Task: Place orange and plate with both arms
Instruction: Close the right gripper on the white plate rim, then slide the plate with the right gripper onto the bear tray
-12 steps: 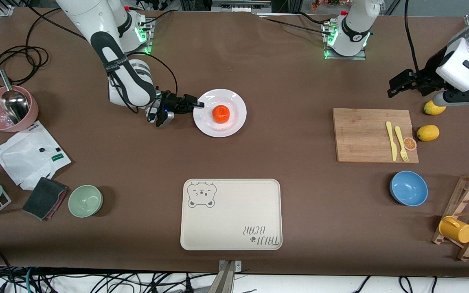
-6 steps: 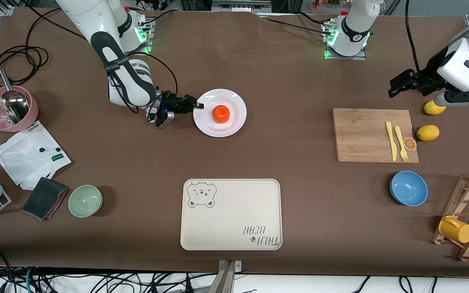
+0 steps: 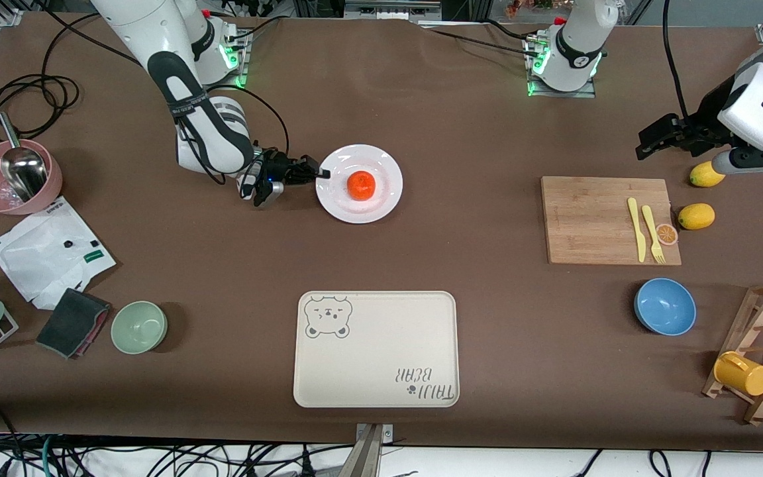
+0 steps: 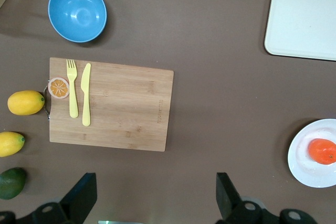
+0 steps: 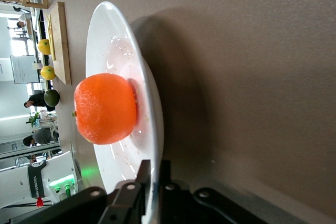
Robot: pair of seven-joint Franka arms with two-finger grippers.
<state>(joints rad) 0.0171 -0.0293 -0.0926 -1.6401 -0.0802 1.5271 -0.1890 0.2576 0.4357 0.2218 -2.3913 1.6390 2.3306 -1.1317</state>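
The orange [image 3: 360, 185] sits in the middle of the round white plate [image 3: 381, 203], which lies on the brown table between the two arm bases. My right gripper [image 3: 321, 174] is shut on the plate's rim at the edge toward the right arm's end. In the right wrist view one finger lies over the rim [image 5: 155, 145] and one under it, with the orange [image 5: 105, 108] just past them. My left gripper [image 3: 646, 141] hangs open and empty, high over the table near the wooden board [image 3: 603, 220]. The left wrist view shows the plate [image 4: 303, 167] and orange [image 4: 322, 150] at its edge.
A cream bear tray [image 3: 375, 348] lies nearer the front camera than the plate. The board carries a yellow knife and fork [image 3: 644, 229] and an orange slice. Two lemons [image 3: 695, 216], a blue bowl [image 3: 665, 306], a green bowl [image 3: 139, 326] and a pink bowl [image 3: 13, 176] stand around.
The right gripper's fingers have closed onto the plate's rim, and the plate has shifted slightly toward the left arm's end. The left gripper has drifted a little sideways.
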